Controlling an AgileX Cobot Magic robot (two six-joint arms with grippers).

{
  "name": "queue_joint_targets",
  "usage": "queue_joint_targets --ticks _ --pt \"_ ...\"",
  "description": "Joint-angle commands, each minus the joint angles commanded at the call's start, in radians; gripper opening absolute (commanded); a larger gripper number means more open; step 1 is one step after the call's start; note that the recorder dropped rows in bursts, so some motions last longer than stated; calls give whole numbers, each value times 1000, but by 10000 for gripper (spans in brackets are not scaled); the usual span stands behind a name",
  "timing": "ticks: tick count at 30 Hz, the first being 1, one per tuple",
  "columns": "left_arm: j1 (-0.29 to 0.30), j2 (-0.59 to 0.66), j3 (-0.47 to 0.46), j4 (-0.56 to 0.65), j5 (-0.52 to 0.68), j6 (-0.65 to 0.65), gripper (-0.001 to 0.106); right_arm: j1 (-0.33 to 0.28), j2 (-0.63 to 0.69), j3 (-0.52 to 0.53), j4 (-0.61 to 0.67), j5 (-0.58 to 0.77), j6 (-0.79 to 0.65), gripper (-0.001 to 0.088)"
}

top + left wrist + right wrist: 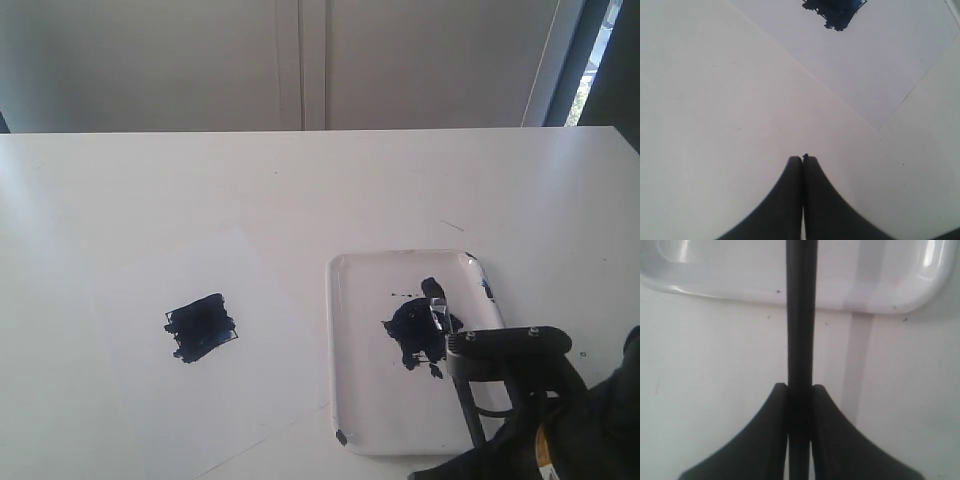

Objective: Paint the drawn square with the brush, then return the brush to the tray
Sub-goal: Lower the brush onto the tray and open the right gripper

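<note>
The drawn square [200, 327] is a blotchy dark blue patch left of the middle of the table; the left wrist view shows its edge [835, 10] too. To its right lies the white tray [365, 400], holding a dark blue paint blob [418, 332]. The brush [440, 305] slants over the tray, its silver ferrule and bristles at the blob and its black handle running toward my right arm [520, 400]. My right gripper [800, 387] is shut on the brush handle [801, 315], just off the tray's rim [715, 287]. My left gripper [803, 158] is shut on nothing, above bare table.
A flat white paper sheet [865, 65] lies under the painted square, its corner near the left gripper. The white table [320, 180] runs back to a pale wall. A small dark chip [341, 437] marks the tray's near corner.
</note>
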State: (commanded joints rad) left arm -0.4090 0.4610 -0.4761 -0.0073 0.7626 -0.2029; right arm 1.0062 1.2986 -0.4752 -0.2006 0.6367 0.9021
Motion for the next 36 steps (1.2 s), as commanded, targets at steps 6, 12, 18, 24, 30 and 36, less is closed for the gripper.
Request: queue_joint_targets --ticks 6,12,18,24,30,36 --pt "0 -10 2 0 0 0 0 0 49 0 8 -54 -5 0" --pt "0 -19 2 -4 2 0 0 0 85 -2 1 -116 2 47" --pt "0 -19 2 -6 2 0 0 0 105 -2 1 -138 20 267" --pt "0 -19 2 -6 2 0 0 0 105 -2 1 -144 45 376" --pt "0 -19 2 -6 2 0 0 0 79 -2 14 -140 43 376" --pt "0 -19 2 -8 2 20 0 0 -52 -2 12 -67 38 376"
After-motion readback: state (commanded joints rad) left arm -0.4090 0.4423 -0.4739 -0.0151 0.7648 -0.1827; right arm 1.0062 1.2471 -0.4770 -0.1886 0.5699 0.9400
